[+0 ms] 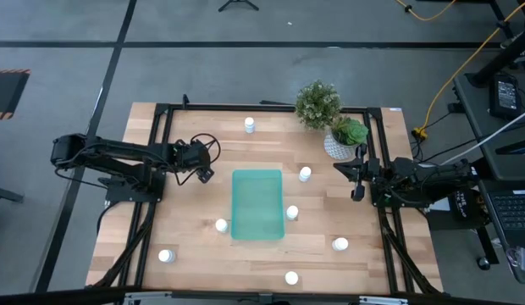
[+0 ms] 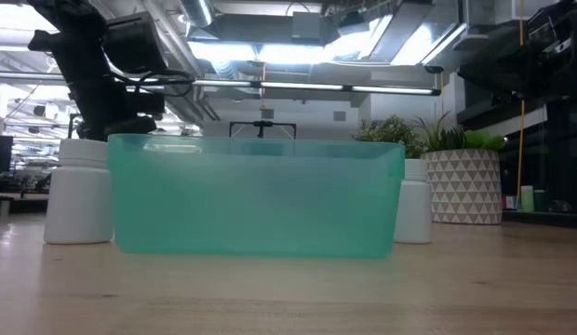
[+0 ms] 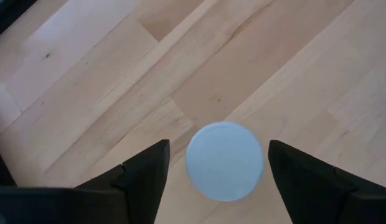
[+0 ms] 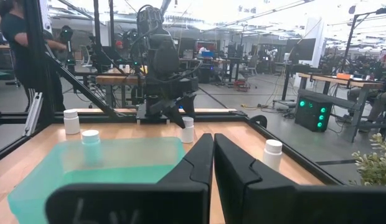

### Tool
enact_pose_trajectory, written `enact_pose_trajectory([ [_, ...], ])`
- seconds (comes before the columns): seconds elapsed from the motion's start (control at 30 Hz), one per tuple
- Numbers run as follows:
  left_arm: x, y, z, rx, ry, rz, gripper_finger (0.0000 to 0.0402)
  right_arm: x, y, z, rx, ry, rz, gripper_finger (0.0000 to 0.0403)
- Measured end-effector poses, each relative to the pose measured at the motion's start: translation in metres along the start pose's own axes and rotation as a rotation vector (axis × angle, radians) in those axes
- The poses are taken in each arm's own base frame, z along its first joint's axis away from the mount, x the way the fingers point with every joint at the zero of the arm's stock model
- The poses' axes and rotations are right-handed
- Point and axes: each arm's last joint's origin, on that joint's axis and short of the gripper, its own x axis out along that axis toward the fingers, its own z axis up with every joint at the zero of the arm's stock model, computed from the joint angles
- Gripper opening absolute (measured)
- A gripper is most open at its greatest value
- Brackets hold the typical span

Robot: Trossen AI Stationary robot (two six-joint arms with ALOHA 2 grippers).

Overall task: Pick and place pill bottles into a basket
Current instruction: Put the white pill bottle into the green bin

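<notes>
The teal basket [image 1: 257, 204] lies in the middle of the table. Several white pill bottles stand upright around it, among them one at the far edge [image 1: 250, 125], one right of the basket [image 1: 305, 174] and one near its left corner [image 1: 221, 225]. My left gripper [image 1: 203, 167] hangs left of the basket's far end, pointing down and open. In the left wrist view its fingers [image 3: 218, 148] stand on either side of a bottle's round top [image 3: 224, 162] with small gaps. My right gripper [image 1: 357, 178] waits shut at the table's right side, empty [image 4: 213, 155].
A white patterned plant pot [image 1: 337, 144] with greenery stands at the far right, close to my right gripper. More bottles stand near the front edge [image 1: 291, 277] [image 1: 165, 255] [image 1: 340, 245]. A black frame rail runs along the table's sides. A person shows in the room behind [image 4: 18, 43].
</notes>
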Motion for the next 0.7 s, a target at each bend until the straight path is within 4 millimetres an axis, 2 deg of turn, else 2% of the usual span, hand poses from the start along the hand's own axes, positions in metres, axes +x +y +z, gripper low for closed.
enact_pose_trajectory([
  [0.43, -0.0002, -0.0008, 0.0000, -0.003, 0.010, -0.025, 0.0167, 0.0000, 0.0000, 0.0000, 0.000, 0.000, -0.001, 0.0019],
  [0.7, -0.0004, -0.0026, 0.0012, 0.036, 0.009, -0.060, 0.0159, 0.0000, 0.0000, 0.0000, 0.000, 0.000, 0.000, 0.0019],
])
